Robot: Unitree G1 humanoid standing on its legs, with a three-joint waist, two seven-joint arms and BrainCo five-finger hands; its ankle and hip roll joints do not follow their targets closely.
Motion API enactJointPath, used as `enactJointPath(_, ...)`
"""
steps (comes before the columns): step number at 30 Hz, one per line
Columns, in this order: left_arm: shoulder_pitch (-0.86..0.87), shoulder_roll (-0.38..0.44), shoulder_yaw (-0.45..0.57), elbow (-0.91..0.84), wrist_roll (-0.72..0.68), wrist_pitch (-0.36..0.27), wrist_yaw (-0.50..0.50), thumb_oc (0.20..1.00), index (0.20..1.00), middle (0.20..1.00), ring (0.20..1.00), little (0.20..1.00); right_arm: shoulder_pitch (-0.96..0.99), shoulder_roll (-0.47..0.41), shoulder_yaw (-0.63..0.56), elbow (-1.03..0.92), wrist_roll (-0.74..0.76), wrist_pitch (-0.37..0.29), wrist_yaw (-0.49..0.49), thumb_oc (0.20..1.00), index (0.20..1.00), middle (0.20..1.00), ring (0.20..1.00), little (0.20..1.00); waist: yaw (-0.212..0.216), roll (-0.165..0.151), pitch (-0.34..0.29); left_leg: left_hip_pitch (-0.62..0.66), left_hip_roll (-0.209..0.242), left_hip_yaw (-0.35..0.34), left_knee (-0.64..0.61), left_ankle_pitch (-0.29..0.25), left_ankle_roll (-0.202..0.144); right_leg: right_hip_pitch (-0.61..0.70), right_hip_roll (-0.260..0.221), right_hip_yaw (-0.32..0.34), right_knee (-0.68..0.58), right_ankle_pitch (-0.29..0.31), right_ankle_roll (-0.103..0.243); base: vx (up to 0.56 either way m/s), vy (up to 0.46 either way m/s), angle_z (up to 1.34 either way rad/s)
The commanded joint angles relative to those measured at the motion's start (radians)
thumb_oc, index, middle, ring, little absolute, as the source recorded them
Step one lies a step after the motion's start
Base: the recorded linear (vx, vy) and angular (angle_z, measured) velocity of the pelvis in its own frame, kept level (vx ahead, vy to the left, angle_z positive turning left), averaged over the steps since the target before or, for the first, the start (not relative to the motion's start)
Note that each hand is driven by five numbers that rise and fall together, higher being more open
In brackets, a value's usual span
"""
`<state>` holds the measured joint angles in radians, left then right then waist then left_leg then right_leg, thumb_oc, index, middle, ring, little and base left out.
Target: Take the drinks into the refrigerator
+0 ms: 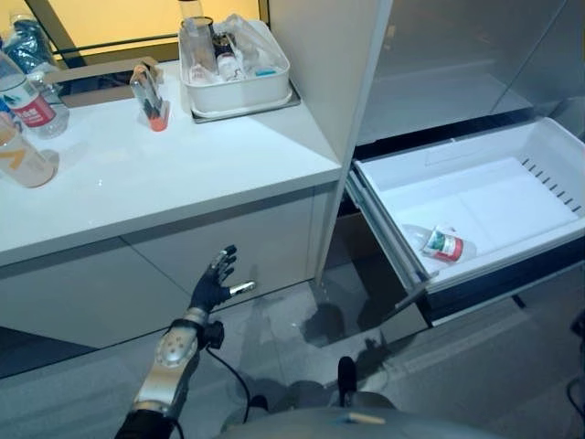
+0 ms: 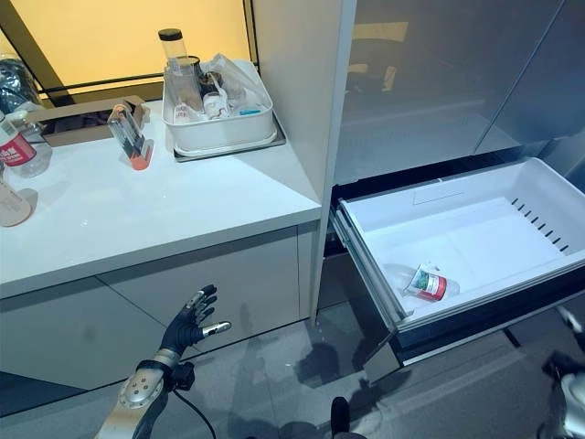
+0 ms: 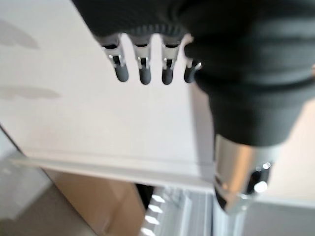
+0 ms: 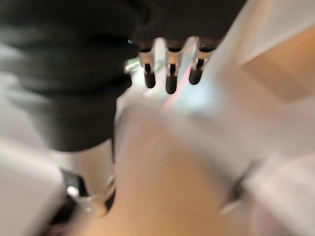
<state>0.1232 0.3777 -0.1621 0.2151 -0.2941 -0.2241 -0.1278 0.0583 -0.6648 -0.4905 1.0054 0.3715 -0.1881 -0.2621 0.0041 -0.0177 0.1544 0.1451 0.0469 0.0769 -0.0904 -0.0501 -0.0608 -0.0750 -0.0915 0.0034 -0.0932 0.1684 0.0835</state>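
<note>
One bottle [image 1: 437, 243] with a red and green label already lies on its side in the pulled-out white refrigerator drawer [image 1: 475, 155], near its front edge. More drinks wait on the white counter [image 1: 164, 174], well apart from the drawer at the counter's far left: a clear bottle with a red label [image 1: 27, 96] and, just beside it, a pale orange-tinted bottle [image 1: 20, 154]. Further along the counter are a white tray [image 1: 236, 90] of bottles and clutter and a small clear bottle with an orange base [image 1: 150, 99]. The left hand [image 1: 214, 279] hangs low in front of the cabinet face, below the counter, fingers straight and spread, holding nothing. In the right wrist view the right hand [image 4: 170, 69] also has its fingers extended and empty. The step in hand appears to be fetching another drink. To do it well, the left hand should rise above the counter edge, approach the nearest upright bottle from the side, and wrap it around the middle, avoiding its neighbour.
</note>
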Motion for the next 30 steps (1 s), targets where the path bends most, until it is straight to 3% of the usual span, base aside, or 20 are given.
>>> enactJointPath(1, -0.028, 0.026, -0.016, -0.095, -0.044, -0.034, -0.061, 1.000, 1.000, 1.000, 1.000, 1.000, -0.042, -0.050, 0.040, 0.079, -0.043, 0.019, 0.060, 1.000, 1.000, 1.000, 1.000, 1.000, -0.016, -0.019, 0.008, -0.089, -0.054, -0.029, 0.017, 0.012, 0.061, 0.060, 0.002, -0.010, 0.061, -0.101, 0.032, 0.00, -0.009, -0.05)
enactJointPath(4, -0.033, 0.038, -0.040, -0.120, -0.066, -0.025, -0.093, 1.000, 1.000, 1.000, 1.000, 1.000, -0.033, -0.022, 0.090, 0.159, -0.073, 0.042, 0.115, 1.000, 1.000, 1.000, 1.000, 1.000, -0.019, -0.014, 0.013, -0.085, -0.052, -0.026, 0.018, 0.011, 0.060, 0.060, 0.003, -0.006, 0.060, -0.100, 0.032, 0.03, -0.005, -0.07)
enactJointPath(10, -0.024, 0.045, -0.089, -0.120, -0.046, -0.003, -0.125, 1.000, 1.000, 1.000, 1.000, 1.000, -0.023, 0.052, 0.205, 0.063, -0.208, 0.069, 0.137, 1.000, 1.000, 1.000, 1.000, 1.000, -0.026, 0.000, 0.017, -0.077, -0.052, -0.022, 0.016, 0.001, 0.061, 0.066, 0.010, 0.002, 0.057, -0.108, 0.031, 0.02, -0.002, -0.02)
enactJointPath(11, -0.020, 0.051, -0.096, -0.122, -0.041, 0.000, -0.132, 1.000, 1.000, 1.000, 1.000, 1.000, -0.025, 0.058, 0.220, 0.037, -0.235, 0.074, 0.135, 0.859, 0.859, 0.859, 0.859, 0.859, -0.026, 0.002, 0.017, -0.077, -0.052, -0.020, 0.016, 0.002, 0.062, 0.067, 0.010, 0.004, 0.056, -0.108, 0.031, 0.00, 0.000, 0.00)
enactJointPath(12, -0.016, 0.056, -0.099, -0.123, -0.039, 0.004, -0.137, 1.000, 1.000, 1.000, 1.000, 1.000, -0.027, 0.065, 0.236, -0.008, -0.274, 0.085, 0.126, 0.533, 0.533, 0.533, 0.533, 0.533, -0.027, 0.004, 0.017, -0.078, -0.052, -0.018, 0.017, 0.002, 0.062, 0.066, 0.010, 0.005, 0.057, -0.109, 0.031, 0.00, 0.000, 0.00)
enactJointPath(13, -0.014, 0.057, -0.106, -0.124, -0.037, 0.006, -0.140, 1.000, 1.000, 1.000, 1.000, 1.000, -0.032, 0.067, 0.255, -0.047, -0.309, 0.090, 0.126, 0.451, 0.451, 0.451, 0.451, 0.451, -0.027, 0.007, 0.017, -0.077, -0.053, -0.017, 0.017, 0.001, 0.063, 0.066, 0.010, 0.006, 0.057, -0.108, 0.031, 0.00, 0.000, 0.00)
enactJointPath(14, -0.013, 0.058, -0.112, -0.118, -0.037, 0.008, -0.142, 1.000, 1.000, 1.000, 1.000, 1.000, -0.042, 0.075, 0.264, -0.086, -0.332, 0.096, 0.114, 0.225, 0.225, 0.225, 0.225, 0.225, -0.026, 0.009, 0.017, -0.077, -0.054, -0.016, 0.017, 0.001, 0.064, 0.066, 0.011, 0.007, 0.056, -0.108, 0.031, 0.00, 0.000, 0.00)
enactJointPath(21, -0.019, 0.066, -0.163, -0.126, -0.015, 0.005, -0.139, 1.000, 1.000, 1.000, 1.000, 1.000, -0.208, 0.085, 0.431, -0.117, -0.458, 0.106, 0.100, 0.200, 0.200, 0.200, 0.200, 0.200, 0.000, 0.021, 0.024, -0.083, -0.055, -0.015, 0.018, 0.002, 0.067, 0.065, 0.010, 0.009, 0.050, -0.105, 0.030, 0.00, 0.002, -0.02)
enactJointPath(30, -0.063, 0.090, -0.224, -0.185, -0.030, -0.007, -0.106, 1.000, 1.000, 1.000, 1.000, 1.000, -0.524, 0.078, 0.649, -0.186, -0.514, 0.087, 0.078, 0.200, 0.200, 0.200, 0.200, 0.200, 0.044, 0.025, 0.048, -0.116, -0.066, -0.034, 0.015, 0.015, 0.067, 0.053, 0.001, -0.012, 0.038, -0.090, 0.034, -0.01, 0.009, -0.05)
